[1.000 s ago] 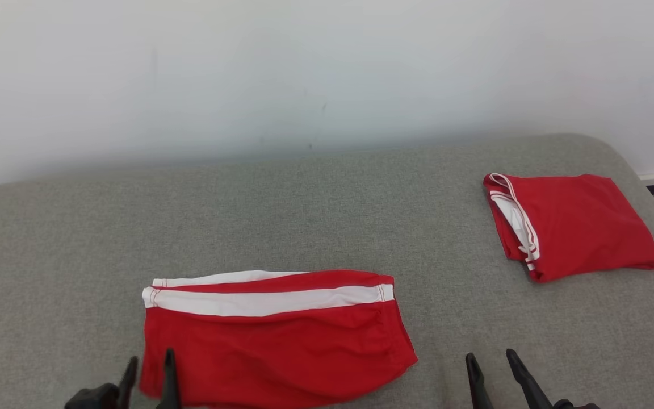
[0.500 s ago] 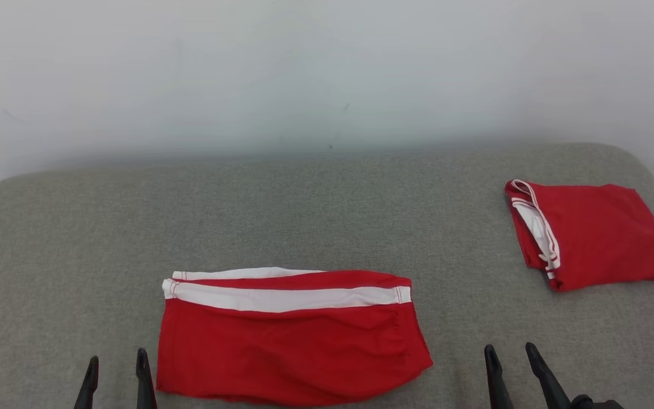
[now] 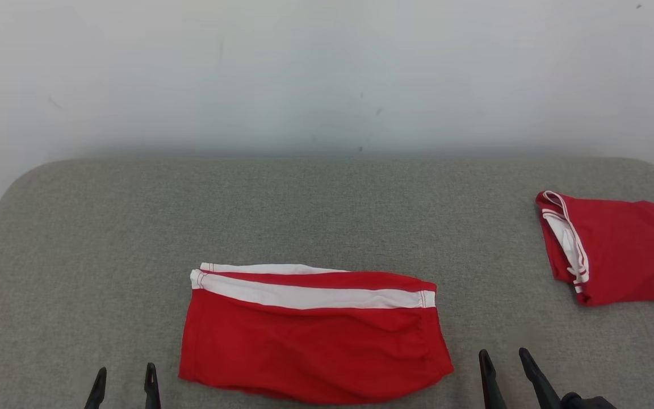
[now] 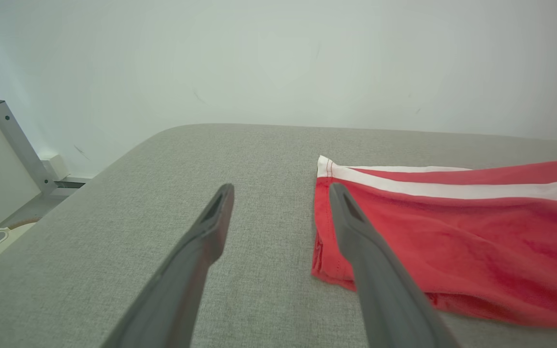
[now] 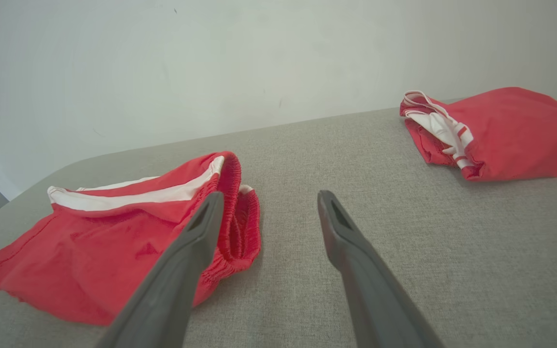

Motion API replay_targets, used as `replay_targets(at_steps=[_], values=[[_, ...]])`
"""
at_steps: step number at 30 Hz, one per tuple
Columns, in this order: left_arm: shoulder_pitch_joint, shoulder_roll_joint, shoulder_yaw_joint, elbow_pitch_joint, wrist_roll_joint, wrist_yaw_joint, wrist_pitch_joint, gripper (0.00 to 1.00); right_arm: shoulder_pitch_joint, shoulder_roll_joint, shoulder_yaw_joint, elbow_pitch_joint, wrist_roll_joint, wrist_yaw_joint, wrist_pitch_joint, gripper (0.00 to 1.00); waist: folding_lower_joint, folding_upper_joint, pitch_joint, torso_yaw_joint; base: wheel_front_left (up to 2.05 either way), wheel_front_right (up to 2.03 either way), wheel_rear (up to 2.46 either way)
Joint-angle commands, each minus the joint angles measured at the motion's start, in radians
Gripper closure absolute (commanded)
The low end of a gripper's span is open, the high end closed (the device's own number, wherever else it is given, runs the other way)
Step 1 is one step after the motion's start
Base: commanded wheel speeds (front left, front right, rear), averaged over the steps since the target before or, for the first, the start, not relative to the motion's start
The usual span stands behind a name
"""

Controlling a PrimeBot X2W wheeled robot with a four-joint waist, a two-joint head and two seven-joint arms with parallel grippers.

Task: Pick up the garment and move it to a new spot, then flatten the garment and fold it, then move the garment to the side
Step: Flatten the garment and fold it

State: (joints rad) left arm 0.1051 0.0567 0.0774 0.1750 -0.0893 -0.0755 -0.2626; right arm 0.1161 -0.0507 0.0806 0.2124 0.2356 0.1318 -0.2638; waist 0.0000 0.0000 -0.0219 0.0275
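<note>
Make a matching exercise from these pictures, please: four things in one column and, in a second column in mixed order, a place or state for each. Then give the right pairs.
Column one
1. red folded shorts with a white stripe
2. small red folded garment with white trim
3. left gripper
4. right gripper

Column two
A. open, beside the elastic waistband end of the shorts
B. at the far right of the grey fabric surface
C. open, beside the hemmed leg end of the shorts
D. in the middle, between both grippers

Pairs: 1-D, 2-B, 3-C, 4-A
</note>
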Motion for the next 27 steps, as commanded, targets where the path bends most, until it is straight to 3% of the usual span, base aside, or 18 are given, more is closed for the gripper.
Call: replay_targets(at_steps=[1,12,17,18,27], values=[[0.017,-0.003,0.003,0.001,0.009,-0.001,-0.003,0.00,-0.021,0.001,0.000,0.002,-0.006,-0.002,0.000,0.00,0.0000,0.0000,-0.002,0.005,0.00,0.00,0.00],[-0.003,-0.006,-0.030,0.013,-0.005,0.003,-0.003,0.00,-0.240,0.001,0.054,0.265,-0.010,-0.002,0.000,0.00,0.0000,0.0000,0.006,0.070,0.00,0.00,0.00],[-0.011,-0.006,-0.056,0.020,-0.018,0.007,-0.003,0.00,-0.371,0.000,0.034,0.487,-0.019,-0.002,0.000,0.00,0.0000,0.0000,0.015,0.102,0.00,0.00,0.00],[-0.015,-0.006,-0.062,0.023,-0.019,0.009,-0.003,0.00,-0.406,0.001,0.026,0.588,-0.030,-0.002,0.001,0.00,0.0000,0.0000,0.018,0.114,0.00,0.00,0.00],[-0.020,-0.006,-0.086,0.031,-0.030,0.015,-0.003,0.00,-0.542,0.001,0.040,0.892,0.052,-0.002,0.002,0.00,0.0000,0.0000,0.020,0.142,0.00,0.00,0.00]])
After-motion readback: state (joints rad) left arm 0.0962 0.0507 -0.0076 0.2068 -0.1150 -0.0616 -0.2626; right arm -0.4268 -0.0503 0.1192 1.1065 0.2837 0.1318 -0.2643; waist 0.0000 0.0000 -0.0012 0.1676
